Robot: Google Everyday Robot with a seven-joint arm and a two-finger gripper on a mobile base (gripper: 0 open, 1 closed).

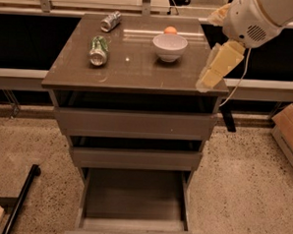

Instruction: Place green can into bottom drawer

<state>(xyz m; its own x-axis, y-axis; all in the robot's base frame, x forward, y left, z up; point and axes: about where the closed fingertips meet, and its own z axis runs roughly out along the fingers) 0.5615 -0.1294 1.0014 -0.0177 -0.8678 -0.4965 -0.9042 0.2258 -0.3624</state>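
The green can [98, 50] lies on its side on the left part of the brown cabinet top [139, 72]. The bottom drawer [135, 194] is pulled out wide, its flat floor bare. My gripper [207, 83] hangs at the right edge of the cabinet top, to the right of the white bowl and far from the green can. The white arm housing [257, 16] is above it at the upper right.
A plain silver-grey can [110, 21] lies at the back left of the top. A white bowl [170, 46] stands mid-right, with an orange [170, 30] behind it. The two upper drawers stand slightly open. A cardboard box [291, 131] is on the floor at right; a black bar [21, 196] at lower left.
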